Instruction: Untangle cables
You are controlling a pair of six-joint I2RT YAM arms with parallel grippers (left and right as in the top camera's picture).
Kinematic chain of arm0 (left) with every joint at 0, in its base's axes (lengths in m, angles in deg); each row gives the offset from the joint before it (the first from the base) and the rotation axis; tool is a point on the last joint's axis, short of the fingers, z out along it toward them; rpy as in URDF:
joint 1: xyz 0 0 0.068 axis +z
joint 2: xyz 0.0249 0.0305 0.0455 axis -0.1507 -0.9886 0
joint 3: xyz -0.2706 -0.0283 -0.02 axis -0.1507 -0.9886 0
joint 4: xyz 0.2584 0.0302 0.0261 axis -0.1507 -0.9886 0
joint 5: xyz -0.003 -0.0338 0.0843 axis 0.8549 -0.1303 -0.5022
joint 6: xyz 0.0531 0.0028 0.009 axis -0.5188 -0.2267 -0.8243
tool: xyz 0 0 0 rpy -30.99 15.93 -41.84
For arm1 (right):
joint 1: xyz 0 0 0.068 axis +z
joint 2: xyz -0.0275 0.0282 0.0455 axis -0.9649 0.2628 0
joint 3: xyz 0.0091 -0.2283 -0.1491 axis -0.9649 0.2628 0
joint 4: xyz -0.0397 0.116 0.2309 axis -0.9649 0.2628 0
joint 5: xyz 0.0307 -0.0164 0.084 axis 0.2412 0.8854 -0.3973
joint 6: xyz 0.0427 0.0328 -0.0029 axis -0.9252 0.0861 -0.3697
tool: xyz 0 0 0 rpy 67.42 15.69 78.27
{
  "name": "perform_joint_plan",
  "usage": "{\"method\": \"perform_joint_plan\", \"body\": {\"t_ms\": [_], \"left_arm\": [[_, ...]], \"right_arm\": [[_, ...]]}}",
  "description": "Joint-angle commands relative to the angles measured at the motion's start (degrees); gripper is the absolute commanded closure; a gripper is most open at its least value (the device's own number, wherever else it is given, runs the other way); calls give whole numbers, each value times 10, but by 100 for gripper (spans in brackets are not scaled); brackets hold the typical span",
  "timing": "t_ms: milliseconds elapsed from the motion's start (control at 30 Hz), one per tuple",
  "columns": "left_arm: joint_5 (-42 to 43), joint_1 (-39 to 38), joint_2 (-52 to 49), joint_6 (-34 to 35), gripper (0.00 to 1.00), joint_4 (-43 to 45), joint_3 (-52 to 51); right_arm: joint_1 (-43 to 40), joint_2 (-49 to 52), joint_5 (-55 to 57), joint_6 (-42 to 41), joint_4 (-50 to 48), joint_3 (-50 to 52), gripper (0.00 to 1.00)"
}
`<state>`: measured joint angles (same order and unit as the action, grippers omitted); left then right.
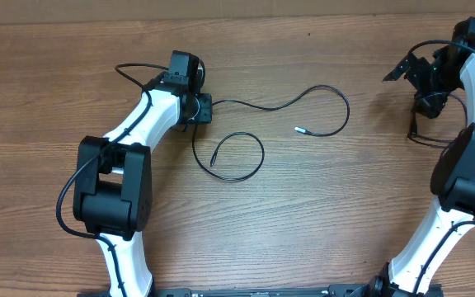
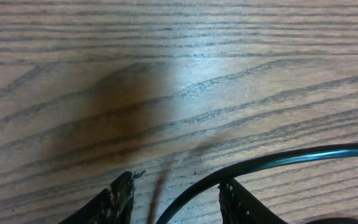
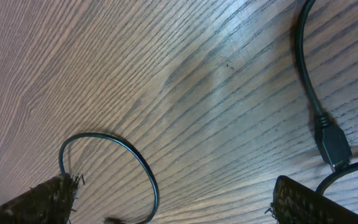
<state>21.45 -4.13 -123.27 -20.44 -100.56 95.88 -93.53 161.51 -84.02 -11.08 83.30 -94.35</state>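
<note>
A thin black cable (image 1: 320, 87) runs from my left gripper (image 1: 201, 109) across the middle of the table. It curls back to a small plug (image 1: 300, 129). A second strand forms a loop (image 1: 258, 157) just below it. In the left wrist view the cable (image 2: 278, 160) passes between the fingertips (image 2: 122, 194), lying against the right one with a gap to the left one. My right gripper (image 1: 423, 82) is at the far right and stands wide open. In the right wrist view a cable loop (image 3: 143, 167) lies between its fingers (image 3: 291, 196), and a plug (image 3: 332, 144) lies beside them.
The wooden table (image 1: 328, 214) stretches around the strands. Both white arms come up from the front edge, the left arm (image 1: 114, 173) on one side and the right arm (image 1: 468, 165) on the other, with thicker black wires along them.
</note>
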Motion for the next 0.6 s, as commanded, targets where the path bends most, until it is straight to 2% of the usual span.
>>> {"method": "perform_joint_plan", "body": {"t_ms": [0, 200, 267, 400, 567], "left_arm": [[10, -4, -3, -25, 55, 9, -3], [43, -11, -10, -79, 53, 32, -3], [43, -15, -10, -82, 53, 34, -3], [35, -19, -10, -82, 59, 38, -3], [30, -24, -12, -82, 57, 45, -4]], "right_arm": [[-1, -11, -3, 0, -2, -10, 0], [-1, -11, -3, 0, -2, -10, 0], [-1, -11, -3, 0, -2, -10, 0], [-1, -11, -3, 0, -2, -10, 0], [-1, -11, -3, 0, -2, -10, 0]]}}
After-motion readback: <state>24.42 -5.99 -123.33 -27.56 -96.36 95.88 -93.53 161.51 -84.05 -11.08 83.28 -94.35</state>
